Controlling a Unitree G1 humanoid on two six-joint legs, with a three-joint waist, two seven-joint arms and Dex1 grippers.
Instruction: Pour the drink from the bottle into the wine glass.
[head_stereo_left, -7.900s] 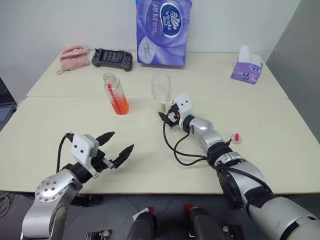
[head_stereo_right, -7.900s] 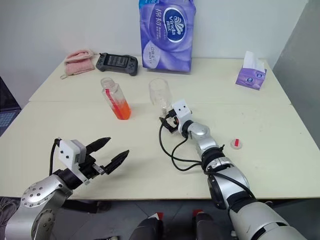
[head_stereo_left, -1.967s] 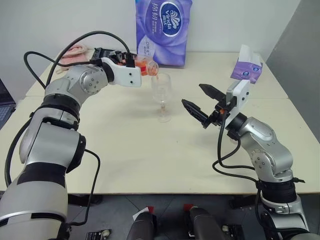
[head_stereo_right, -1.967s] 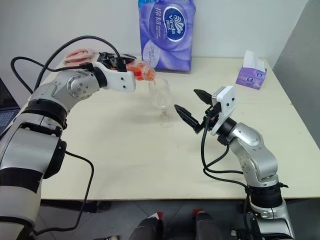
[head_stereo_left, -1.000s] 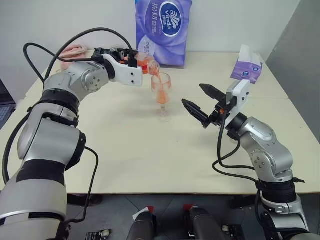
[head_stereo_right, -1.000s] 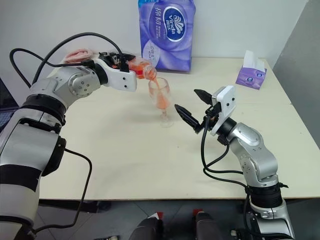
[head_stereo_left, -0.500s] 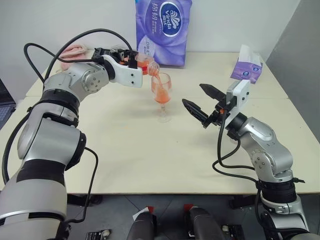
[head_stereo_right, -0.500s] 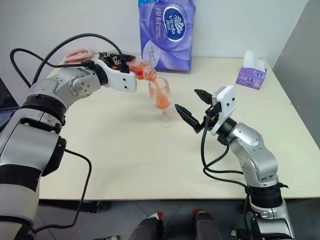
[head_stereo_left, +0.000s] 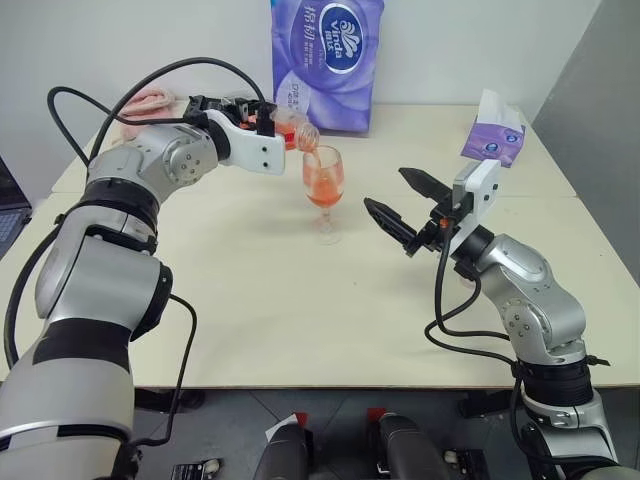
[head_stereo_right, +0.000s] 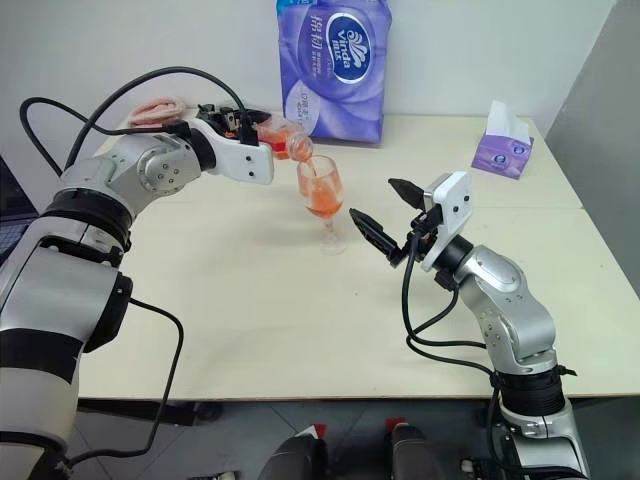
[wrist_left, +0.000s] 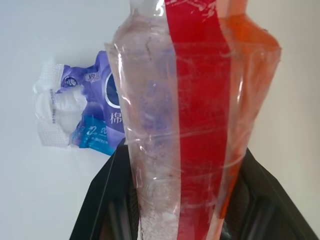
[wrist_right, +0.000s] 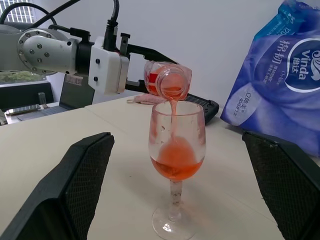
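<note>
Cream table (head_stereo_left: 300, 300), white wall (head_stereo_left: 130, 40) behind

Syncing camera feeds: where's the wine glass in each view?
Left eye view: wine glass centre, below the tilted bottle.
Right eye view: same, slightly left of centre.
Left wrist view: the held bottle blocks it; glass not seen.
Right wrist view: centre, between the open end effector fingers.
Shared landmark: purple tissue pack.
</note>
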